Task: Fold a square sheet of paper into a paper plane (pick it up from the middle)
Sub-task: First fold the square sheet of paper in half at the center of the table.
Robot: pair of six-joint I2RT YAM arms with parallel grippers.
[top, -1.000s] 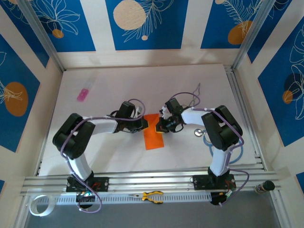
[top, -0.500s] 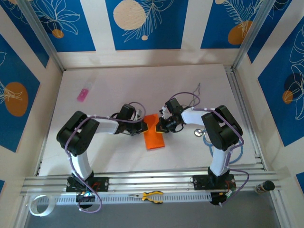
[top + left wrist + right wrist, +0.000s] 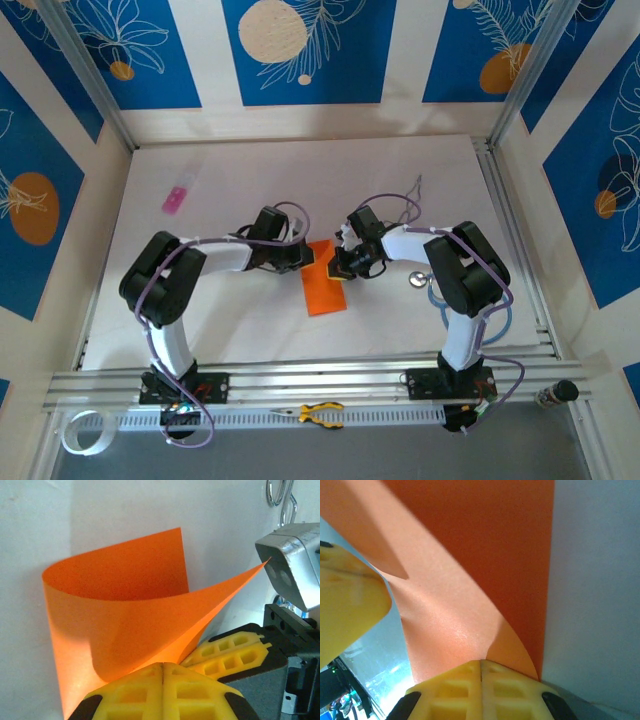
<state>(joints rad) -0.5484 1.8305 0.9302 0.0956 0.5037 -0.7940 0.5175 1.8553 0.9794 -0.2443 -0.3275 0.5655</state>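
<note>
The square sheet of paper (image 3: 324, 285) is bright orange and lies mid-table between my two grippers, its far part lifted. In the left wrist view the sheet (image 3: 125, 615) curls up in a loop from my left gripper (image 3: 163, 666), whose yellow jaws are shut on its edge. My left gripper (image 3: 303, 257) is at the sheet's left edge, my right gripper (image 3: 337, 268) at its right edge. In the right wrist view the sheet (image 3: 470, 580) bends up from my right gripper (image 3: 481, 662), shut on it. No paper plane shape shows.
A small pink object (image 3: 175, 199) lies far left on the white table (image 3: 250, 180). Yellow-handled pliers (image 3: 320, 413) rest on the front rail. A metal ring (image 3: 418, 280) and a thin wire (image 3: 415, 190) lie right of the sheet.
My left arm has shifted: its elbow moved right and its wrist went slightly toward the far side. The sheet and my right arm have stayed about where they were.
</note>
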